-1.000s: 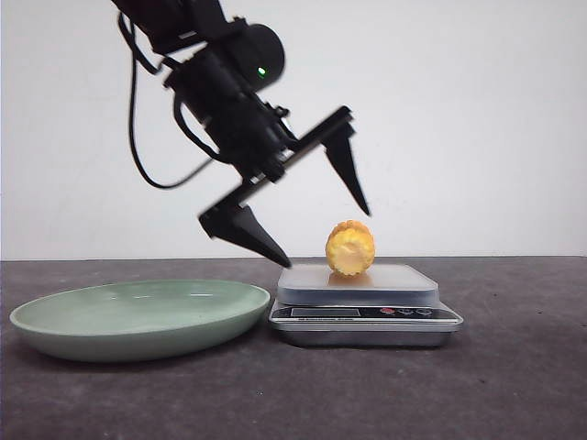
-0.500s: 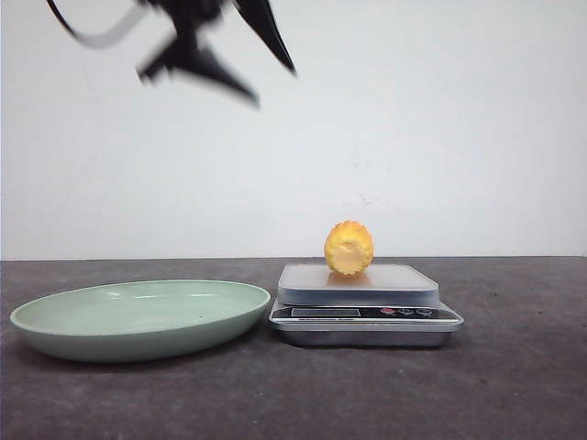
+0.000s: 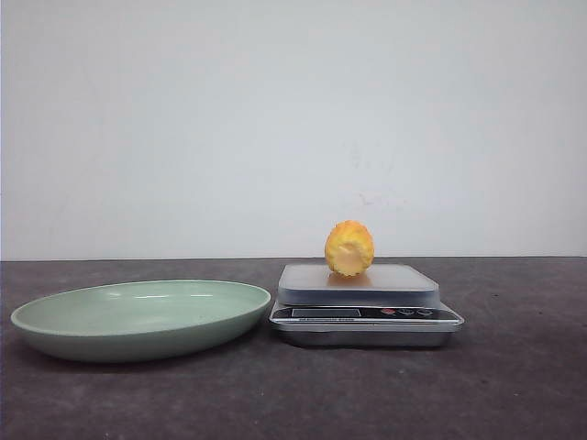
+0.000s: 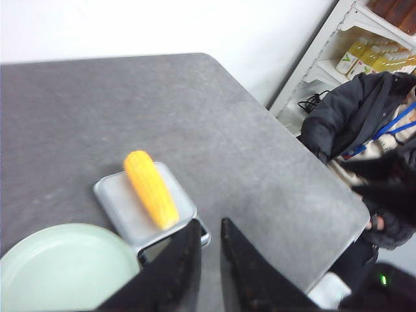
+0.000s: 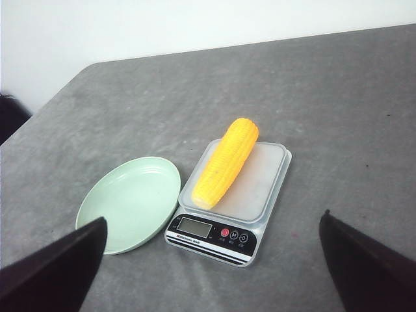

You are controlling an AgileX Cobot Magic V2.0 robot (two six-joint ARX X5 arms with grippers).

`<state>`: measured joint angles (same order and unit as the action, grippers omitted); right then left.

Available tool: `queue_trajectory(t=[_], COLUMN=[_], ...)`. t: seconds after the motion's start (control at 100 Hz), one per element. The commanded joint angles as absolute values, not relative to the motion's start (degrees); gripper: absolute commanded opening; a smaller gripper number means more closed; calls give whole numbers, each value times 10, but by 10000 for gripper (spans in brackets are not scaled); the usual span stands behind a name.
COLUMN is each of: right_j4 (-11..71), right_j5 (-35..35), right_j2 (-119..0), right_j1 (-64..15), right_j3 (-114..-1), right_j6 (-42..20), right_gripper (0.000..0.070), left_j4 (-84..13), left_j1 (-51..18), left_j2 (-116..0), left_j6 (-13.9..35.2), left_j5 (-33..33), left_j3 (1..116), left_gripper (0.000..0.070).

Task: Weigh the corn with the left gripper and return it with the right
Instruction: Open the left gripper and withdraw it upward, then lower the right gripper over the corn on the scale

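The corn (image 3: pixel 349 248) lies lengthwise on the scale (image 3: pixel 365 303), which sits on the grey worktop (image 3: pixel 514 385) just right of a green plate (image 3: pixel 138 316); plate and scale nearly touch. Nothing covers or crowds the corn from above. The left tool (image 4: pixel 208 260) hangs high over the scene with its fingers nearly together and nothing between them. The right tool (image 5: pixel 208 260) is spread wide and empty, looking down on scale and plate. A person in a dark jacket (image 4: pixel 364 143) sits past the worktop's edge, beside shelves (image 4: pixel 351 39).
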<state>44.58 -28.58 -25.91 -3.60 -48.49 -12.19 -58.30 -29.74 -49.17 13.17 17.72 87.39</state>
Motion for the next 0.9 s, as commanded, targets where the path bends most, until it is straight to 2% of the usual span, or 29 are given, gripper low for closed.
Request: queue_trajectory(t=[0.0, 0.13, 0.22, 0.38, 0.51, 0.64, 0.89], right_j4=[442, 421, 384, 248, 156, 138, 163], right_j5=[-293, -317, -338, -397, -402, -358, -204], right_j2=[-261, -261, -261, -288, -338, -398, -564], right_j1=[-37, -37, -37, -44, -70, -116, -236], right_j3=[-491, -491, -491, -491, -492, -498, -532], right_j6=[-111, -110, -119, -178, -218, -211, -186], right_gripper=[660, 656, 586, 572, 572, 573, 575], left_j4=[-609, -653, -663, -648, -630, -615, -634], left_j1=[-300, -300, -300, -300, -300, -300, -300], left_j2=[-461, -396, -360, -328, -330, -336, -339], left_j6=[99, 90, 90, 91, 93, 102, 134], left_j5=[163, 107, 43, -43, -54, -52, -25], left_j3=[887, 887, 887, 887, 887, 887, 887], left_gripper=[10, 10, 10, 10, 10, 10, 11])
